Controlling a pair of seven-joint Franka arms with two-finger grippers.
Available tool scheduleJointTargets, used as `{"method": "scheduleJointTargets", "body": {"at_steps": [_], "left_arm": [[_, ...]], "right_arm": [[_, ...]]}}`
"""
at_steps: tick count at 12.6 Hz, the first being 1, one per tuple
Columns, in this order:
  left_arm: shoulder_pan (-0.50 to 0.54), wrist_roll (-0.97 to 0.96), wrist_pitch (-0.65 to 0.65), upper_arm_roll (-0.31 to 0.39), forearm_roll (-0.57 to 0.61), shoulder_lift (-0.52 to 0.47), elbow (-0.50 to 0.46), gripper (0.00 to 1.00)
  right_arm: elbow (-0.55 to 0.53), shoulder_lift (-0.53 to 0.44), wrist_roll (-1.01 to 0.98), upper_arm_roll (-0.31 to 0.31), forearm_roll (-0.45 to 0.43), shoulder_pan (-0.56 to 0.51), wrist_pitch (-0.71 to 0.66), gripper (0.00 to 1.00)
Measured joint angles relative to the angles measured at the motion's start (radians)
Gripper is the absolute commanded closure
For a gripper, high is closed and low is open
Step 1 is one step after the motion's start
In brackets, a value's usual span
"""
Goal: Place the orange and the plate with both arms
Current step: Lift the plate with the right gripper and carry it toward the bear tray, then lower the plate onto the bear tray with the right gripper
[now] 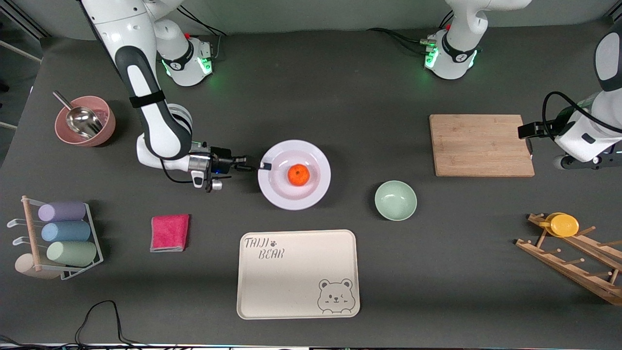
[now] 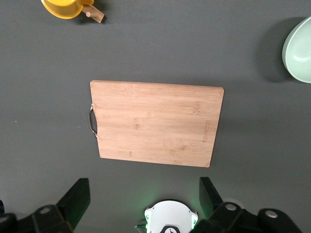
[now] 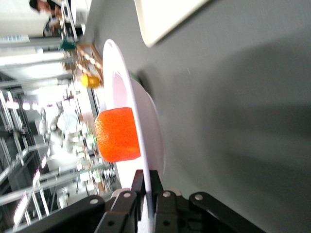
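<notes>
the orange (image 1: 298,174) is seen in the middle of the plate (image 1: 277,194), which is held over mid-table, farther from the front camera than the tray (image 1: 297,291) and beside the bowl (image 1: 395,200) on the side toward the right arm's end. the plate's rim is pinched by the right gripper (image 1: 256,166), whose fingers are shut tight on the edge that faces the right arm's end; one finger is laid over the rim and one under it, as is shown in the right wrist view, where the rim (image 3: 146,160) is seen passing between the fingertips. the orange thus lies just past the claw, along the line in which the fingers point, and is not touched by them.

the left gripper (image 2: 145,196) is held wide open and empty over the table beside the board (image 1: 481,145), at the left arm's end; this arm is waiting. the plate is much nearer to the right arm.

the plate is lifted off the table. the left claw is mostly cut off at the front view's edge. it is judged that any tilt of the plate could set the orange rolling.
</notes>
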Motion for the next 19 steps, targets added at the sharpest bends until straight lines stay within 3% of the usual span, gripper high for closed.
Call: {"method": "scheduleJointTargets", "body": {"at_steps": [8, 15, 19], "left_arm": [[0.000, 0.000, 0.000, 0.000, 0.000, 0.000, 0.001, 0.00], [0.000, 0.000, 0.000, 0.000, 0.000, 0.000, 0.002, 0.00], [-0.001, 0.000, 0.000, -0.003, 0.000, 0.000, 0.002, 0.00]], "right_arm": [[0.272, 0.043, 0.243, -0.006, 0.000, -0.023, 0.130, 1.00], [0.606, 0.259, 0.418, -0.002, 0.000, -0.021, 0.266, 1.00], [0.719, 0.375, 0.430, 0.004, 0.000, -0.020, 0.379, 1.00]]}}
